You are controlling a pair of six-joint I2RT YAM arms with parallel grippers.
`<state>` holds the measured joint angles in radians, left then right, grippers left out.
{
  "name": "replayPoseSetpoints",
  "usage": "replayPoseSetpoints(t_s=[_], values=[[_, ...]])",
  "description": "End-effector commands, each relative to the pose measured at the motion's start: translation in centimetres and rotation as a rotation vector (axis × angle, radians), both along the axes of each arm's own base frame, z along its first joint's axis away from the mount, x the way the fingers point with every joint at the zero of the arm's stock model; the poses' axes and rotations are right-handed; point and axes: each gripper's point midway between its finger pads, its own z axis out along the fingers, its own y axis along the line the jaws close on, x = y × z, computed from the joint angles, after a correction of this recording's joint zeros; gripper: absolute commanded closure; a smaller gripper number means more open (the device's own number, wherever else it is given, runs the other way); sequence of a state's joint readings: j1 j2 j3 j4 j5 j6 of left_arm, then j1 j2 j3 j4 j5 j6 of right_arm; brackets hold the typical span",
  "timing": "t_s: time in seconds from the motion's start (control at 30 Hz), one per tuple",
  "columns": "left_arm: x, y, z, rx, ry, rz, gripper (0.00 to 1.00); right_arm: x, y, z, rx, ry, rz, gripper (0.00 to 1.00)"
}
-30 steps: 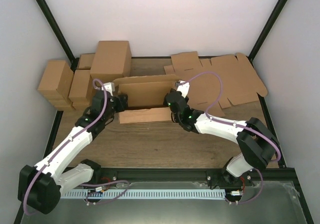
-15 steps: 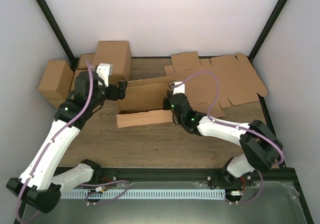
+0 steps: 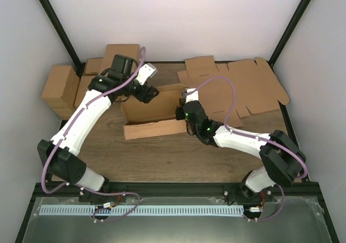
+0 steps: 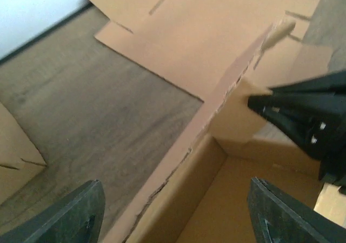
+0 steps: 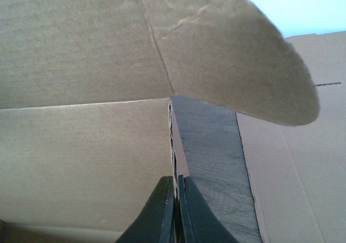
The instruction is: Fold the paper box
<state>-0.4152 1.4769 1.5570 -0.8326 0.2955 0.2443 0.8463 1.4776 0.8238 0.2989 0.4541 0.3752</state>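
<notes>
The left arm arched high over the table, its left gripper tipped downward with jaws spread wide, holding nothing. The paper box sat half-raised directly beneath it, an upright wall's edge below the gap. The right gripper was pinched tight on the box's end wall. Flat cardboard sheets lay beyond it, and bare wood opened nearer than both.

Both arms share one build: white shell links with black joint housings. This holds for the left arm and the right arm. A purple cable runs along each arm in loose loops. The right arm's black wrist section carries small green lights. The largest black housing sits near the base. The left hand has broad, black, matte fingers. The right hand has black fingers that taper to thin tips.
</notes>
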Motion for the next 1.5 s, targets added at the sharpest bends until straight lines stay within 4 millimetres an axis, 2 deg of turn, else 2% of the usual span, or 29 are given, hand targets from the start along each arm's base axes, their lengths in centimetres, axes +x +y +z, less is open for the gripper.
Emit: replayPoseSetpoints(t_s=[0.0, 0.03, 0.13, 0.33, 0.37, 0.4, 0.43, 0.5, 0.63, 0.77, 0.93, 1.03, 1.13, 1.2, 1.27, 1.33, 1.47], values=[[-1.0, -0.4, -1.3, 0.061, 0.022, -0.089, 0.29, -0.9, 0.5, -2.3, -0.075, 0.093, 0.037, 0.99], [-0.8, -0.3, -1.5, 0.073, 0.02, -0.079, 0.35, -0.8, 0.5, -2.2, -0.075, 0.095, 0.036, 0.99], [-0.3, 0.2, -1.4, 0.09, 0.008, -0.051, 0.59, -0.9, 0.4, -2.3, -0.071, 0.1, 0.029, 0.99], [-0.8, 0.3, -1.6, 0.084, 0.018, -0.045, 0.77, -1.0, 0.3, -1.4, -0.07, 0.106, 0.029, 0.94], [-0.9, 0.4, -1.7, 0.087, 0.019, -0.039, 0.84, -1.0, 0.2, -1.2, -0.069, 0.103, 0.028, 0.92], [-0.8, 0.7, -1.6, 0.091, 0.013, -0.019, 0.89, -1.1, 0.1, -0.9, -0.069, 0.101, 0.031, 0.85], [-0.9, 0.9, -1.6, 0.082, 0.011, -0.004, 0.91, -1.2, 0.1, -0.6, -0.069, 0.099, 0.036, 0.8], [-1.6, 0.9, -1.4, 0.056, -0.003, -0.001, 0.94, -1.6, -0.1, 0.0, -0.071, 0.106, 0.048, 0.69], [-3.0, 0.9, -1.5, 0.013, -0.013, -0.014, 0.95, -2.7, -0.3, 1.5, -0.057, 0.125, 0.083, 0.61], [-4.4, 0.6, -2.6, 0.002, 0.018, -0.028, 0.95, -4.3, -0.8, 2.5, -0.049, 0.157, 0.132, 0.47], [-6.5, -0.8, -2.9, -0.056, 0.043, -0.063, 0.95, -6.6, -2.2, 2.1, -0.064, 0.223, 0.168, 0.3], [-7.2, -1.4, -2.9, -0.084, 0.058, -0.07, 0.95, -8.3, -3.2, 1.5, -0.062, 0.288, 0.184, 0.28], [-7.3, -1.1, -3.0, -0.092, 0.066, -0.042, 0.95, -10.6, -3.2, 1.0, -0.018, 0.329, 0.272, 0.28], [-7.6, -1.4, -2.9, -0.114, 0.087, -0.048, 0.94, -12.1, -2.5, 0.7, 0.025, 0.338, 0.356, 0.28], [-8.0, -1.9, -3.0, -0.148, 0.122, -0.06, 0.93, -13.2, -1.5, -0.6, 0.051, 0.369, 0.429, 0.29], [-8.2, -2.1, -3.1, -0.168, 0.145, -0.058, 0.93, -13.7, -0.7, -1.8, 0.083, 0.404, 0.469, 0.29], [-8.4, -2.0, -3.6, -0.176, 0.164, -0.042, 0.93, -14.1, 0.7, -2.4, 0.186, 0.405, 0.52, 0.31]])
